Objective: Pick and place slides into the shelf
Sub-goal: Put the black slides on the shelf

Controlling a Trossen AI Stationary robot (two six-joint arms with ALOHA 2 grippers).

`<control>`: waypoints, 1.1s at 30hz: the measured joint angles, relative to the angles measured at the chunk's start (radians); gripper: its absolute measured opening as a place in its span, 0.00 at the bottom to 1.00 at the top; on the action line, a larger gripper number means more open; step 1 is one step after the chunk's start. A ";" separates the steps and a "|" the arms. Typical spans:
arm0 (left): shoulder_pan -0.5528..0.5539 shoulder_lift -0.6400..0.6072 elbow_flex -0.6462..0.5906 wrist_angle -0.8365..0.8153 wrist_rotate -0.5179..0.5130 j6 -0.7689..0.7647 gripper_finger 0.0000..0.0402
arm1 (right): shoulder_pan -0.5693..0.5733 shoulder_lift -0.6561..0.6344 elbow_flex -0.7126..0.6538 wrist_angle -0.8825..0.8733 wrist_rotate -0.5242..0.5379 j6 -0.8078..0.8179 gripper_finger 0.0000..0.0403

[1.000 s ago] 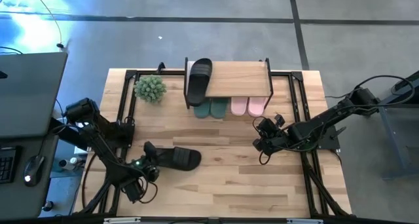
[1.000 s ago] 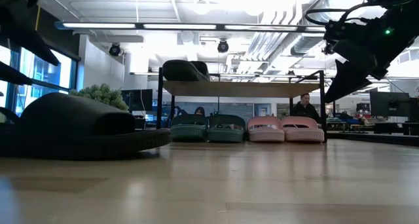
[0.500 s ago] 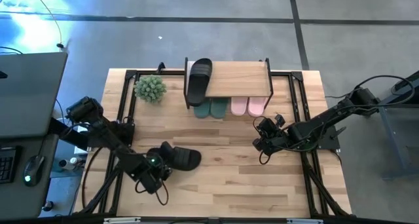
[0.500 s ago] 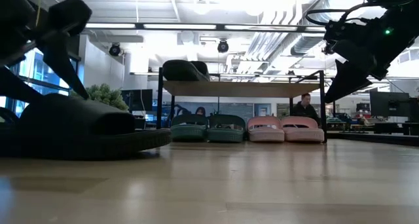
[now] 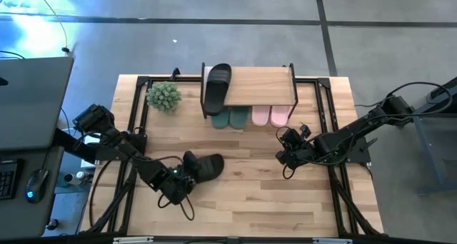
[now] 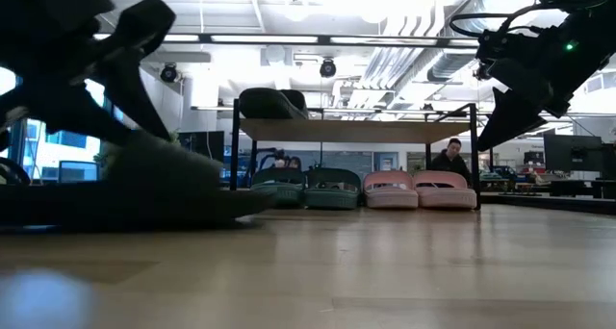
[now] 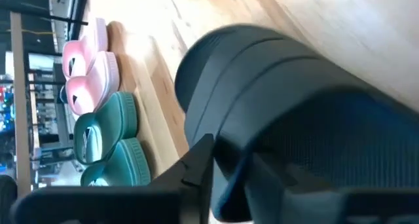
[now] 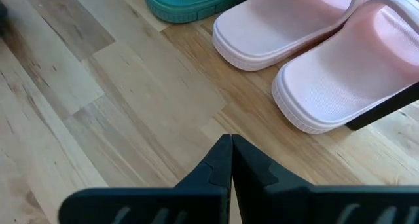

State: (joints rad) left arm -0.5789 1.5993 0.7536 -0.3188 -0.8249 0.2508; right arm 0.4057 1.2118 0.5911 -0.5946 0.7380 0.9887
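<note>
Where blurred: black slide [image 5: 203,165] (grip hidden)

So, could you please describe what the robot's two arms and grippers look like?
Both arms are dark, jointed, with thin black cables looping alongside. The left gripper and right gripper have black angular fingers; a small green light glows on each wrist.

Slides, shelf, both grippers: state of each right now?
Black slide on table: flat, left gripper at its strap.
Black slide on shelf: resting on top plank.
Green pair: under shelf.
Pink pair: under shelf.
Shelf: upright.
Right gripper: shut, empty.
</note>
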 joint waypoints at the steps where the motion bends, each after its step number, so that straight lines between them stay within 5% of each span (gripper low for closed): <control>1: 0.007 0.000 0.000 0.014 0.001 0.005 0.13 | 0.000 0.000 0.000 0.000 0.000 0.000 0.00; 4: 0.032 0.000 0.000 0.049 0.027 0.007 0.03 | 0.000 0.000 0.000 0.000 0.000 0.000 0.00; 9: 0.066 0.000 0.000 0.114 0.042 0.004 0.05 | 0.000 0.000 0.000 0.000 0.001 -0.001 0.00; 15: 0.069 0.002 0.087 0.080 -0.071 -0.007 0.02 | 0.000 0.000 0.000 0.000 0.002 -0.002 0.00; 25: 0.090 0.002 0.549 -0.204 -0.287 -0.097 0.01 | 0.000 0.000 0.000 0.000 0.002 0.000 0.00; 33: 0.305 0.034 0.935 -0.259 -0.340 0.115 0.00 | 0.000 0.000 0.000 0.000 0.005 0.006 0.00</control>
State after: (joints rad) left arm -0.2743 1.6329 1.6883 -0.5782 -1.1652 0.3659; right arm 0.4058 1.2118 0.5911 -0.5945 0.7435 0.9942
